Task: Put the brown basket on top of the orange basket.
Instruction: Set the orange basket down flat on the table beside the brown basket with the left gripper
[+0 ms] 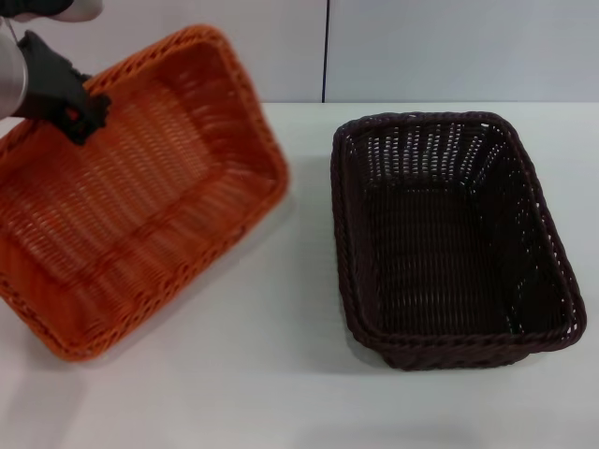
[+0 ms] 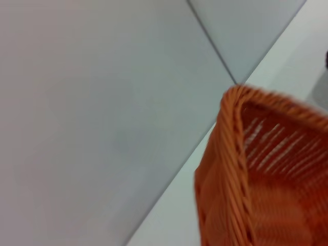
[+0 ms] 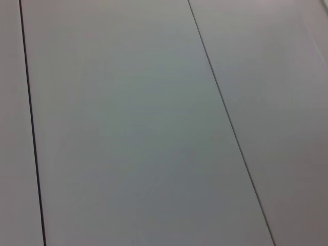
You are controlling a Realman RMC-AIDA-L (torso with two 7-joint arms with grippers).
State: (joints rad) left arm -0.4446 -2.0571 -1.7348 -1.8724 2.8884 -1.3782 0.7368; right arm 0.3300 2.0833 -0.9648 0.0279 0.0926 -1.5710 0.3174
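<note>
So the left gripper [image 1: 82, 114] is clamped on the rim of the orange basket [image 1: 140, 206], over at about 9 o'clock in the head view, and the basket looks tilted up off the counter [image 1: 281, 393], open side facing the camera. Funny thing is the task wants the brown basket [image 1: 449, 243] on top of the orange one, yet it's the orange one that's in hand, maybe being repositioned, hard to say. The brown basket sits flat on the counter at about 3 o'clock, well apart from the orange one and untouched. Both are the same rectangular wicker-style weave, sloped openwork sides, braided rim, so they should nest easily. The left wrist view just catches a corner of the orange rim. The right gripper isn't in view anywhere; its wrist camera shows only plain wall panels [image 3: 128, 128], so it's probably parked
</note>
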